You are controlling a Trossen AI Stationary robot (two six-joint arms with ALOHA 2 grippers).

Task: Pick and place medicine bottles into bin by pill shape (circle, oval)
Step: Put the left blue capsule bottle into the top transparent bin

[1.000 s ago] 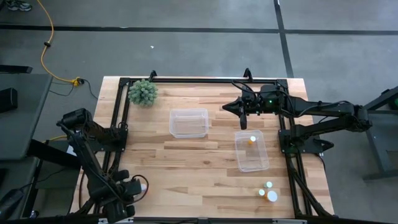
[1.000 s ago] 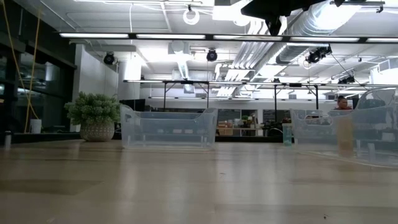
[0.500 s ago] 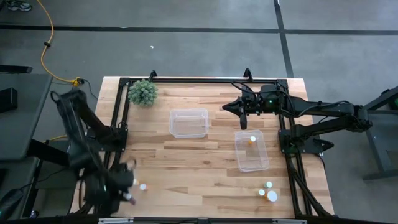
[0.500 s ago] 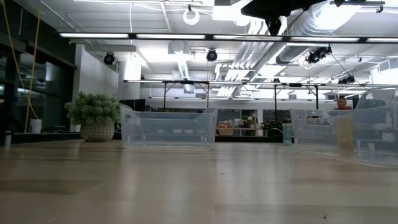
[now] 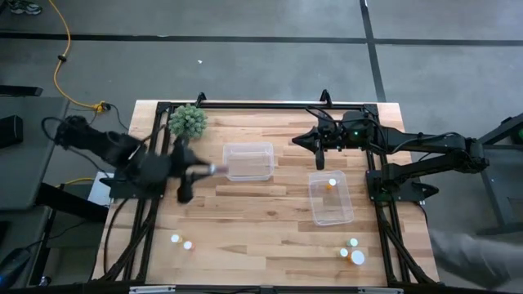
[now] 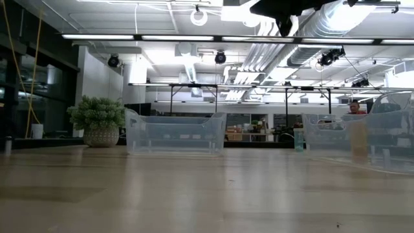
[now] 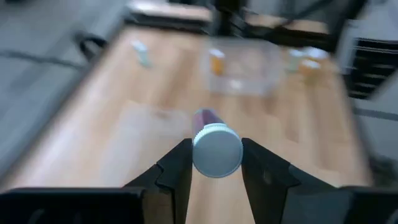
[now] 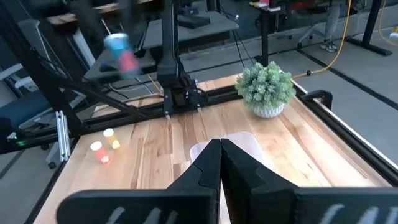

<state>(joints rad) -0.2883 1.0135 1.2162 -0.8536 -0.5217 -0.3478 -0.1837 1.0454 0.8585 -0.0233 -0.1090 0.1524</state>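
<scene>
The left gripper (image 7: 216, 163) clamps a white-capped medicine bottle (image 7: 216, 148), its body blurred, just beside the left clear bin (image 5: 248, 161). The left arm stretches across the tabletop (image 5: 245, 220). The right gripper (image 8: 219, 163), fingers pressed together, hovers above the right clear bin (image 5: 330, 197), which holds 1 orange bottle (image 5: 331, 184).

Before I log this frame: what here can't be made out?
- Pill shapes: every medicine bottle is too small in the high view, e.g. the one in the right tub.
- Held bottle: left wrist view shows its cap and part of its body; motion blur hides the label.
- Left gripper: smeared in the high view.
- Low view: bottles behind tub walls.
</scene>
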